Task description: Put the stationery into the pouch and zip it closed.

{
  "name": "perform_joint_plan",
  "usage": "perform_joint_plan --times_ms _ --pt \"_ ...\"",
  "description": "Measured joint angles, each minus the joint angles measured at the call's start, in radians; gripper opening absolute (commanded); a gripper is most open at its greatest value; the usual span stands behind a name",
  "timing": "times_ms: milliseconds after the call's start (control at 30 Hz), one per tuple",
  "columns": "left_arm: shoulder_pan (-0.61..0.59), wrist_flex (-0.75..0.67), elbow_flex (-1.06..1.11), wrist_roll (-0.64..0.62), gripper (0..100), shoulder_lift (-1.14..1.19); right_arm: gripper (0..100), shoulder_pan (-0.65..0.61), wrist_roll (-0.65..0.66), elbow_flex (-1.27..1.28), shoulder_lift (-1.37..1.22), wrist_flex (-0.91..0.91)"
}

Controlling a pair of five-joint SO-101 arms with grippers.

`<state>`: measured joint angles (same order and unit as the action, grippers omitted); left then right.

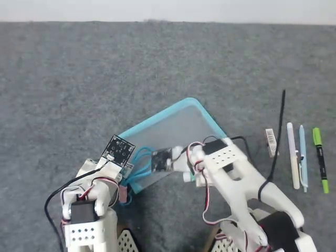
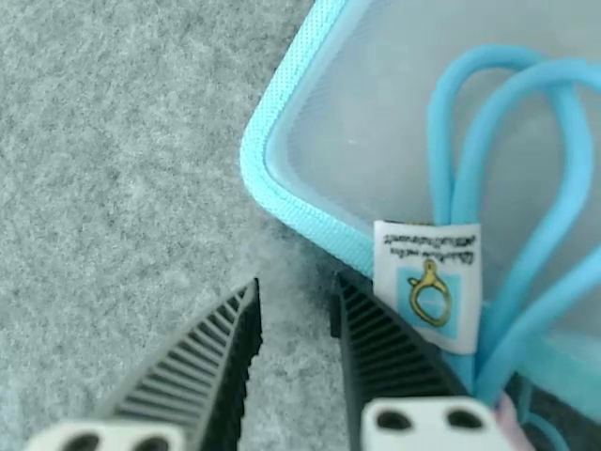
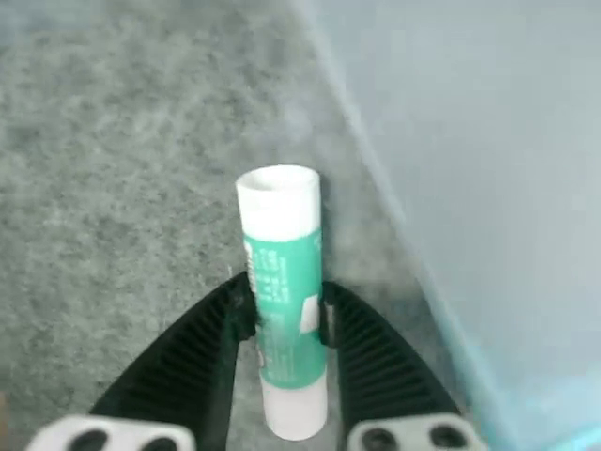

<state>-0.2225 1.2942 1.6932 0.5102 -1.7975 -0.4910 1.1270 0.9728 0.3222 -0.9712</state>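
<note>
- The right gripper (image 3: 282, 299) pinches a glue stick (image 3: 280, 272) around its mid-body, just beside the pouch (image 3: 488, 150) edge.
- The stick looks light, rigid and smooth. A grip across the barrel suits it, though it could swivel.
- The left gripper (image 2: 296, 305) hangs spread and empty near the pouch's corner, beside its blue cord (image 2: 470, 141) and tag (image 2: 427, 282).
- The pouch looks thin and floppy, best taken by its piped rim.
- 3 pens (image 1: 303, 157) lie well apart from it.

Nothing legible: the tag (image 2: 427, 282) on the pouch (image 1: 173, 126) carries tiny print and a clasp picture; the block (image 1: 270, 142) at its three o'clock, barcode-like stripes.
</note>
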Motion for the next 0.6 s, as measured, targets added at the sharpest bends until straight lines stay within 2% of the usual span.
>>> perform_joint_plan --times_ms 167,433,500,600 --pt "0.0 0.0 0.0 0.0 11 0.0 0.7 0.175 -0.153 -0.003 -0.002 -0.003" --pt "0.0 0.0 0.0 0.0 11 0.0 0.7 0.628 -0.45 -0.164 -0.021 -0.031" --pt "0.0 0.0 0.0 0.0 11 0.0 0.7 0.681 -0.491 -0.199 -0.021 -0.034" --pt "0.0 0.0 0.0 0.0 11 0.0 0.7 0.684 -0.531 -0.252 -0.057 -0.069"
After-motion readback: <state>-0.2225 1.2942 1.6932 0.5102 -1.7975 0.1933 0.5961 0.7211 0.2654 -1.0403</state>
